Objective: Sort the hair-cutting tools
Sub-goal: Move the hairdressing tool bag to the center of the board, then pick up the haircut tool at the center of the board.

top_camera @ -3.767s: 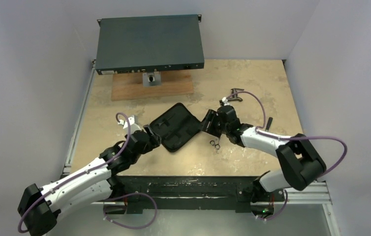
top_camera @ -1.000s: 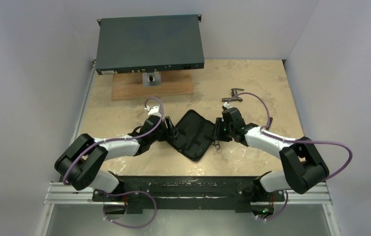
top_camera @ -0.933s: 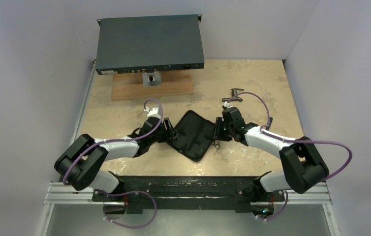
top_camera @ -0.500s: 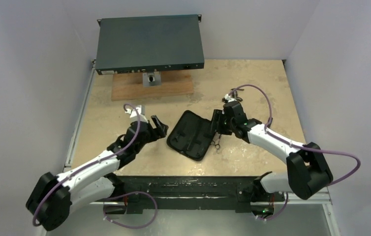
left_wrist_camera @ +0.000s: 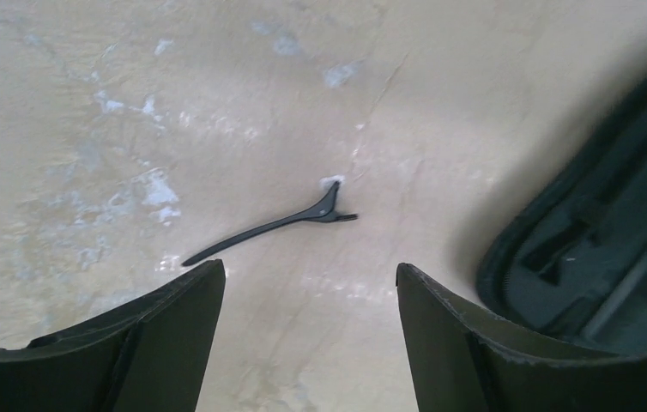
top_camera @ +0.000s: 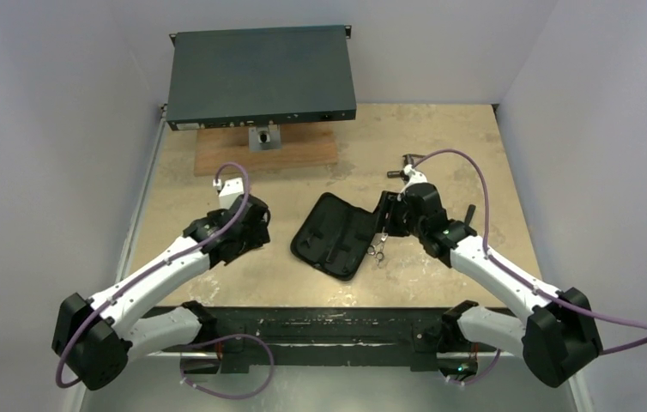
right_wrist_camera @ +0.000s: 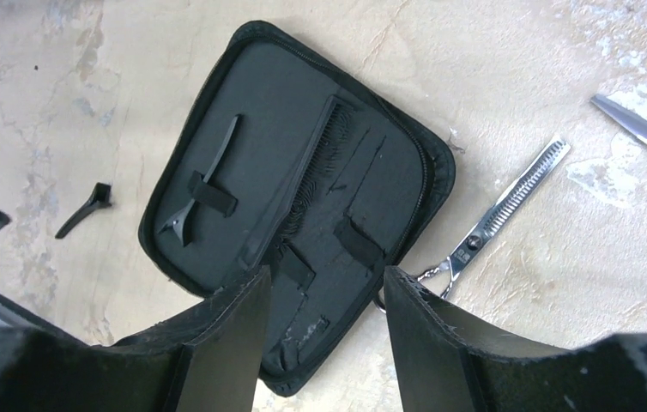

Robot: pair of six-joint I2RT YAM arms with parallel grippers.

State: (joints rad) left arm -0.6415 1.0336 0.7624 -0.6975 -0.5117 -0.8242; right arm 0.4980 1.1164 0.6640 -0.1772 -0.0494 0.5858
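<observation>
Left end effector (left_wrist_camera: pixel 307 273), spread empty, hovers just behind black clip (left_wrist_camera: pixel 269 225).

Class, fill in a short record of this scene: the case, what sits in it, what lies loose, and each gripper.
Case: black, open, flat on the table
In case: comb; one clip under a strap
Loose: second clip left of case; scissors right of it
Left gripper: open, empty, near the loose clip
Right gripper: open, empty, over the case
</observation>
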